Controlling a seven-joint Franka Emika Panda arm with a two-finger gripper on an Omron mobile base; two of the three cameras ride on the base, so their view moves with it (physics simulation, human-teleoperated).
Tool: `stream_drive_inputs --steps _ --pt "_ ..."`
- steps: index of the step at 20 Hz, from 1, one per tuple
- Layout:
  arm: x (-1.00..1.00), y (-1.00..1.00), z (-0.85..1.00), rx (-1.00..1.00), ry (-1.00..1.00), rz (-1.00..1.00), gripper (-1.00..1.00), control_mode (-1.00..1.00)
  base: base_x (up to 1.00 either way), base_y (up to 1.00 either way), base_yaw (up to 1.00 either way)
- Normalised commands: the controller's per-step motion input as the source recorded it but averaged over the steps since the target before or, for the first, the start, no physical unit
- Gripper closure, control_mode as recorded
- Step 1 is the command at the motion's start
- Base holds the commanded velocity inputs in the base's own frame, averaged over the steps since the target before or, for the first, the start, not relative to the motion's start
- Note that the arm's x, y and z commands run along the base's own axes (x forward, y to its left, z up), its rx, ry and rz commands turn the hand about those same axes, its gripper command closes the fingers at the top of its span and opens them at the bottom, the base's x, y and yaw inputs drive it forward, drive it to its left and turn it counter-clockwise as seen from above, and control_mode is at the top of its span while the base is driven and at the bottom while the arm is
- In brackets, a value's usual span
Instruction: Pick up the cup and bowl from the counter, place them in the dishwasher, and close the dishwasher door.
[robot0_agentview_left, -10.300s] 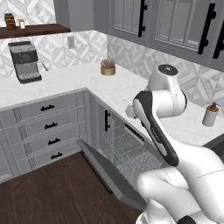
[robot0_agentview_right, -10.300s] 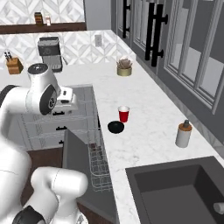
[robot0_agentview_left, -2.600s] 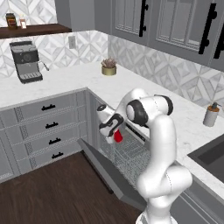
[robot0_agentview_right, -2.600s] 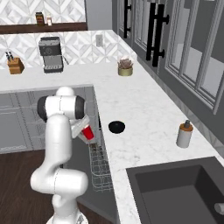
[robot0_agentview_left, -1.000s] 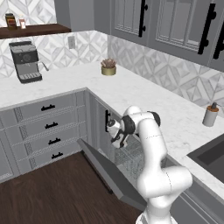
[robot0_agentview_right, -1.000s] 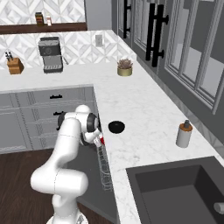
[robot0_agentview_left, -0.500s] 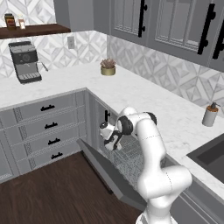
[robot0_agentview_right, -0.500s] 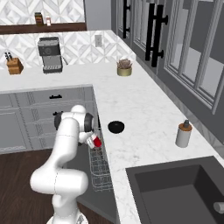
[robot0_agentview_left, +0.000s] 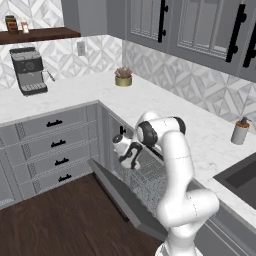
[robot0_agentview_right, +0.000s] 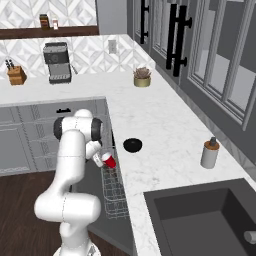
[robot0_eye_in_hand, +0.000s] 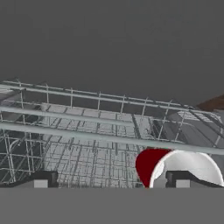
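Left of frame centre I see my arm bent down beside the bench (robot0_agentview_right: 150, 125) edge, with the red cup (robot0_agentview_right: 108, 160) at its low end, tilted over the wire rack (robot0_agentview_right: 114, 195) of the open dishwasher (robot0_agentview_right: 95, 200). The black bowl (robot0_agentview_right: 132, 145) sits on the bench just right of the cup, apart from it. A soap dispenser (robot0_agentview_right: 210, 153) stands at mid-right, near the dark sink (robot0_agentview_right: 200, 220).

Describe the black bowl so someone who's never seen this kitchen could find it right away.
Start at the white marble counter that runs from the sink toward the corner. Near its front edge, just above the open dishwasher, sits the bowl. It is the one low, round, black thing there; the soap dispenser nearby is tall and white.
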Motion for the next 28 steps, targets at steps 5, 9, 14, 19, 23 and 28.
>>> stream_drive_inputs --steps 5,9,14,19,23,28 --pt "-0.77 0.01 0.88 0.0 -0.11 0.0 -1.0 -1.0 0.0 0.0 0.0" --pt "-0.81 0.0 0.99 0.0 -0.18 -0.01 -1.0 -1.0 0.0 0.0 0.0" --pt "-0.41 0.09 1.0 0.08 -0.19 -0.17 -1.0 -1.0 0.0 0.0 0.0" --pt "-0.22 0.0 1.0 0.17 -0.12 -0.44 -1.0 -1.0 0.0 0.0 0.0" --pt "-0.1 0.06 1.0 0.21 -0.16 -0.48 -1.0 -1.0 0.0 0.0 0.0" --pt "-0.06 -0.04 0.91 0.26 -0.14 -0.49 -1.0 -1.0 0.0 0.0 0.0"
